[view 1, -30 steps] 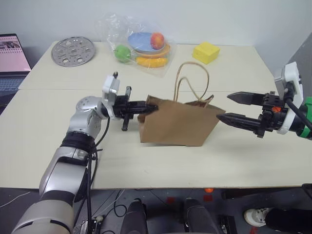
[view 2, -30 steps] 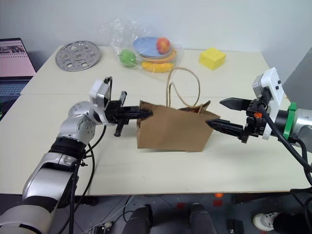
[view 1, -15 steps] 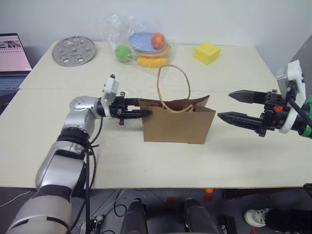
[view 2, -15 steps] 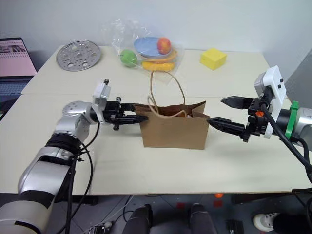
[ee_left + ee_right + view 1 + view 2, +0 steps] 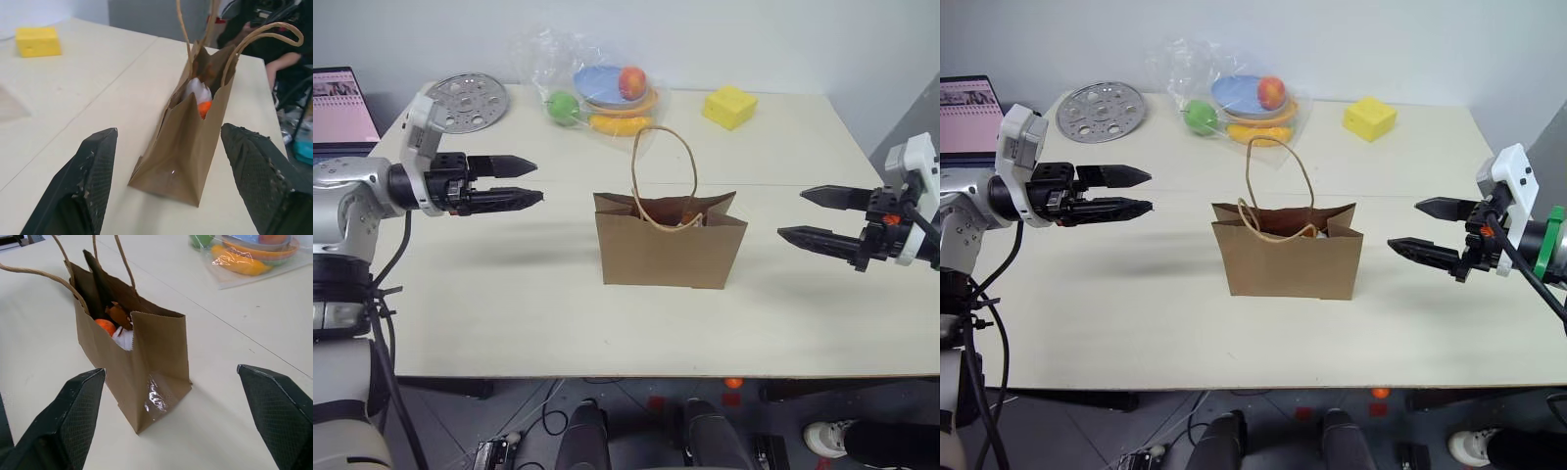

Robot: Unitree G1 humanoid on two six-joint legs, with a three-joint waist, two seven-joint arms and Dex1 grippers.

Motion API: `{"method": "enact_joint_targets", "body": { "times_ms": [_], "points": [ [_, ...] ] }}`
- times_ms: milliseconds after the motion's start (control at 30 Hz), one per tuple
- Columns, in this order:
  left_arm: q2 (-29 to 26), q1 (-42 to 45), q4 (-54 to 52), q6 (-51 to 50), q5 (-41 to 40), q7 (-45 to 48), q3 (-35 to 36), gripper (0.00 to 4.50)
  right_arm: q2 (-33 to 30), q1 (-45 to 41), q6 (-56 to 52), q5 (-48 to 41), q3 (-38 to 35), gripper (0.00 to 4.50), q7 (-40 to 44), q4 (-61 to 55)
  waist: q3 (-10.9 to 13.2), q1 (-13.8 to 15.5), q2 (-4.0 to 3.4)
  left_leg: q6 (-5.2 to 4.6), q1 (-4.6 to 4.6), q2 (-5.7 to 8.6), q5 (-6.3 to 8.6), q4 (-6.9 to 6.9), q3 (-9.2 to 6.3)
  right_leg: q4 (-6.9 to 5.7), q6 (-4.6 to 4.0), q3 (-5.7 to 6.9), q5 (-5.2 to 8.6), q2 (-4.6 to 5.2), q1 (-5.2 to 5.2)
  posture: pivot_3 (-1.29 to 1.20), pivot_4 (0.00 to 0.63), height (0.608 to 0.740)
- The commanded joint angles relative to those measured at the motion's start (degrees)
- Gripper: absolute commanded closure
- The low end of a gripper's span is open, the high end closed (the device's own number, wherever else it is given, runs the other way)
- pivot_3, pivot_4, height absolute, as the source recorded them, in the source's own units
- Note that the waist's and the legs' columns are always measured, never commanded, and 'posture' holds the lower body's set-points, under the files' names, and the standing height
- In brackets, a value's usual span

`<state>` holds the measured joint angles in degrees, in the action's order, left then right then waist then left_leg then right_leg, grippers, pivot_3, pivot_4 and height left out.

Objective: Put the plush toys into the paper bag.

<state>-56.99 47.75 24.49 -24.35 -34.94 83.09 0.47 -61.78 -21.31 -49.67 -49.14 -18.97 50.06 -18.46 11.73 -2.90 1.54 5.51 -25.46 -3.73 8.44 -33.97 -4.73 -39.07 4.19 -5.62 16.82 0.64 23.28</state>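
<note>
The brown paper bag (image 5: 671,247) stands upright on its own in the middle of the table, mouth open and loop handles up. Inside it lie the plush toys: an orange carrot (image 5: 104,326) and a white egg (image 5: 124,339); the left wrist view shows them too, white (image 5: 197,91) over orange (image 5: 205,108). My left gripper (image 5: 538,181) hovers open well to the left of the bag, pointing at it, with nothing between its fingers. To the right of the bag my right gripper (image 5: 790,213) is also open, empty and aimed at it.
At the back of the table lie a clear plastic bag of toy fruit and plates (image 5: 605,90), a yellow sponge block (image 5: 728,105) and a perforated metal disc (image 5: 462,101). A laptop (image 5: 340,108) sits beyond the table's left end.
My left gripper has let go of the bag's left edge, opened, and drawn back to the left and up. The bag has settled upright. My right gripper has pulled slightly to the right.
</note>
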Motion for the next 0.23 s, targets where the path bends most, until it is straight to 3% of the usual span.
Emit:
{"method": "enact_joint_targets", "body": {
  "times_ms": [33, 233],
  "points": [
    [-0.8, -1.7, -5.5, 1.1, 0.9, -1.6, 4.1, 0.9, 0.7, -0.3, 2.4, 1.3, -0.2, 0.0, 1.7, 0.9, 0.0, 0.0, 0.0, 0.0, 0.02, -0.01, 0.0, 0.0, 0.02, 0.0, 0.0, -0.01, 0.0, 0.0, -0.02, 0.0, 0.15, 0.74],
    [-0.8, -2.5, -6.7, 1.8, 4.3, -2.4, 4.3, 0.9, 2.3, -1.1, 2.9, 2.5, 1.7, 0.0, 1.9, 0.8, 0.0, -0.2, 0.0, 0.0, 0.06, -0.01, 0.0, 0.0, 0.04, -0.03, -0.02, -0.03, -0.02, -0.01, -0.02, 0.0, 0.15, 0.74]
  ]
}}
